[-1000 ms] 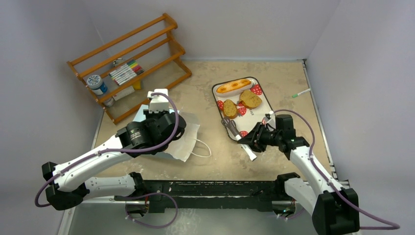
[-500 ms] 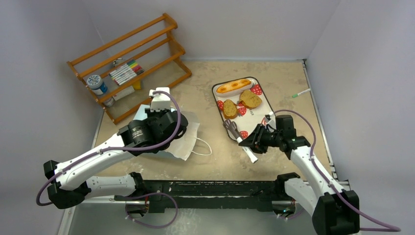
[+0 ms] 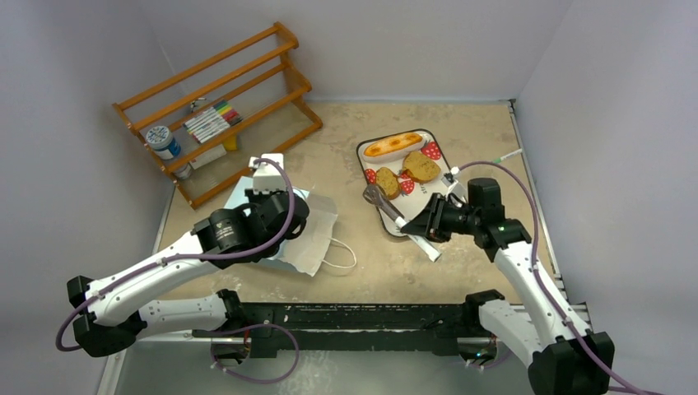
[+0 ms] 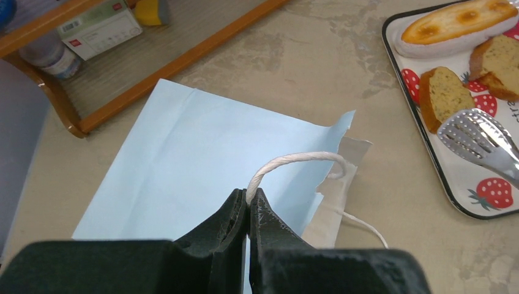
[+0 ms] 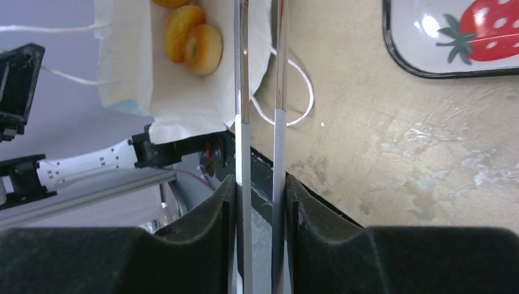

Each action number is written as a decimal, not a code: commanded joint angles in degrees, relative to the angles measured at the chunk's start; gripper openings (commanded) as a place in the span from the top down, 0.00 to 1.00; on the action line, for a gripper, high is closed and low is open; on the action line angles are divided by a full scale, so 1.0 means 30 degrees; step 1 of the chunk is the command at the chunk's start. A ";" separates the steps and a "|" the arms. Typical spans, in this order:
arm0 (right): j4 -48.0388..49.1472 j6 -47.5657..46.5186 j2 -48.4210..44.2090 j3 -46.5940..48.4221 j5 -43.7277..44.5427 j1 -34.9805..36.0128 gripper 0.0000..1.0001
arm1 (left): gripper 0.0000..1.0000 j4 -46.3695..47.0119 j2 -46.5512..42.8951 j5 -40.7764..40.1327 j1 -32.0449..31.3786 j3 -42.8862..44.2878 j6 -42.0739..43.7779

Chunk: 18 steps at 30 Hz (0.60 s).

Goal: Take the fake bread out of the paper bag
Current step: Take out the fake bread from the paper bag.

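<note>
Right wrist view: mid-retrieval, the right gripper (image 5: 260, 196) clamps the tongs (image 5: 280, 73), pointed past fake bread (image 5: 181, 28) lying inside the paper bag (image 5: 171, 92). The left gripper (image 4: 248, 211) pinches the bag's cord handle (image 4: 300, 158). Next likely: slide the tongs in and squeeze one piece.

A wooden rack (image 3: 218, 107) stood at the tabletop's (image 3: 346, 160) far left, holding coloured markers (image 3: 211, 120) and a blue-lidded jar (image 3: 163, 141). A strawberry-print tray (image 3: 428, 189) lay right of centre, metal tongs (image 3: 387, 210) slanting across its near-left edge. A green-tipped pen (image 3: 508, 156) lay near the right wall.
</note>
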 commanded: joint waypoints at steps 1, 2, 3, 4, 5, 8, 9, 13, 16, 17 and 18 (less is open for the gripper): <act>0.0724 -0.0130 -0.0512 0.0854 -0.1416 0.1123 0.69 | 1.00 0.1908 -0.0022 0.1585 0.0044 -0.0267 0.0564; 0.1013 0.0205 -0.0543 0.0807 -0.1385 0.1737 0.69 | 1.00 0.2173 -0.0019 0.1804 0.0015 -0.0366 0.0692; 0.1456 0.0627 -0.0528 0.0804 -0.1202 0.2550 0.69 | 1.00 0.2451 0.0003 0.2058 0.0000 -0.0477 0.0884; 0.1848 0.1075 -0.0438 0.0797 -0.0923 0.3461 0.69 | 1.00 0.2698 0.0013 0.2240 -0.0038 -0.0539 0.1040; 0.2329 0.1582 -0.0321 0.0781 -0.0544 0.4494 0.69 | 1.00 0.2839 0.0073 0.2347 -0.0069 -0.0539 0.1191; 0.3674 0.2777 0.0058 0.0587 0.0295 0.6841 0.69 | 1.00 0.3036 0.0338 0.2676 -0.0082 -0.0298 0.1725; 0.4110 0.2981 0.0192 0.0517 0.0381 0.7330 0.69 | 1.00 0.3130 0.0396 0.2801 -0.0082 -0.0198 0.1925; 0.5491 0.3255 0.1062 0.0142 0.0204 0.8540 0.69 | 1.00 0.3215 0.0457 0.3238 -0.0067 0.0044 0.2413; 0.7020 0.3612 0.2078 -0.0280 0.0161 0.9286 0.68 | 1.00 0.3240 0.0247 0.3730 -0.0107 0.0058 0.2498; 0.7626 0.3785 0.2447 -0.0478 0.0181 0.9470 0.68 | 1.00 0.3269 0.0142 0.3888 -0.0110 0.0048 0.2483; 0.8262 0.3964 0.2856 -0.0642 0.0246 0.9694 0.68 | 1.00 0.3266 0.0038 0.4025 -0.0133 0.0047 0.2448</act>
